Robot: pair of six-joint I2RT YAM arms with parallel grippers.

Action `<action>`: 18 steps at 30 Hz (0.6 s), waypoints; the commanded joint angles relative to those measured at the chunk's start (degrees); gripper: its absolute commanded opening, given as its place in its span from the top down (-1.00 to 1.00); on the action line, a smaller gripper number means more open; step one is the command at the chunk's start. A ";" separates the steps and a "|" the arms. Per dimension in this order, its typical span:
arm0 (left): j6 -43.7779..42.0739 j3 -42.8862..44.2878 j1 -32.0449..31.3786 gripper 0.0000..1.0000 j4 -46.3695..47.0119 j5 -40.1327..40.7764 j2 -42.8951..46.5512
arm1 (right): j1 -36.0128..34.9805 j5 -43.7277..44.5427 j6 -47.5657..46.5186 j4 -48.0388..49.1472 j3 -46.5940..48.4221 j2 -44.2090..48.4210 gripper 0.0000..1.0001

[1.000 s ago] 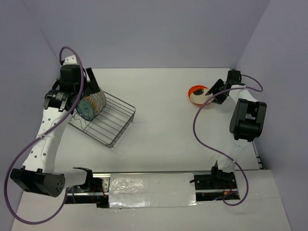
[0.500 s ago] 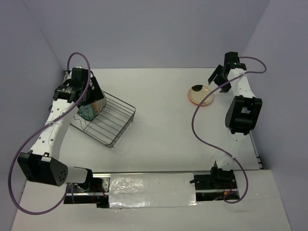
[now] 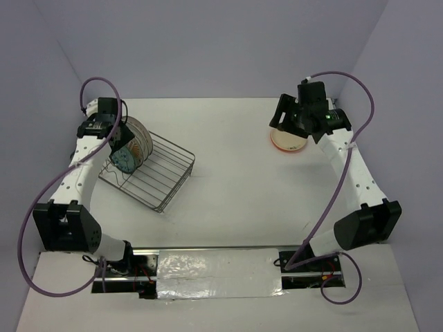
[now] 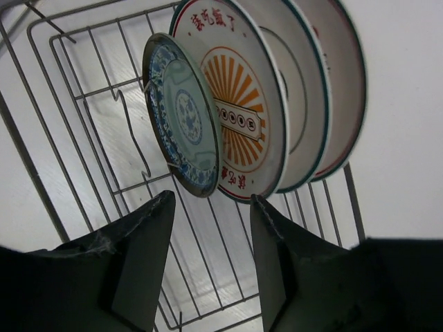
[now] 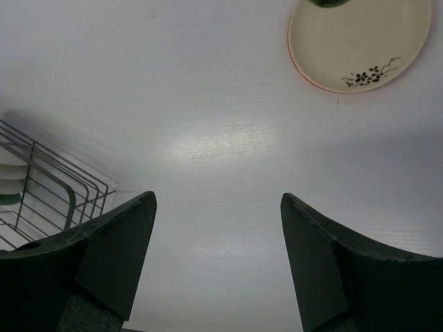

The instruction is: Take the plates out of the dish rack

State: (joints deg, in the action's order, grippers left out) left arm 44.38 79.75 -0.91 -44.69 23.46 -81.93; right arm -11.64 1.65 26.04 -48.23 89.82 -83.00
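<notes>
Dark wire dish rack (image 3: 156, 178) lies diagonal, round patterned plates (image 4: 239, 104) standing on edge at its far-left end.
I see left pincer (image 4: 210, 263) and right pincer (image 5: 218, 263) parted, empty.

top external: high, whole table (image 3: 235, 187) | left wrist: close on dish rack (image 3: 149, 173) | right wrist: looks down, shares rack corner

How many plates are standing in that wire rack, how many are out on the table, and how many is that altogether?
Plates standing in the dish rack: 4
Cream and orange plates lying stacked on the table: 2
Total plates: 6
</notes>
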 commanded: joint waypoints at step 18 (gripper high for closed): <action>0.27 -8.65 5.57 0.19 16.57 -8.51 -6.40 | -2.95 2.39 -4.51 -8.55 11.60 0.03 -0.59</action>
State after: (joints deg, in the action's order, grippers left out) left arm 45.12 71.22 4.10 -30.52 17.17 -87.44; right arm -13.96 2.79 22.90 -54.61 99.18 -82.04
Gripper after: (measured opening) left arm 0.390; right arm 0.797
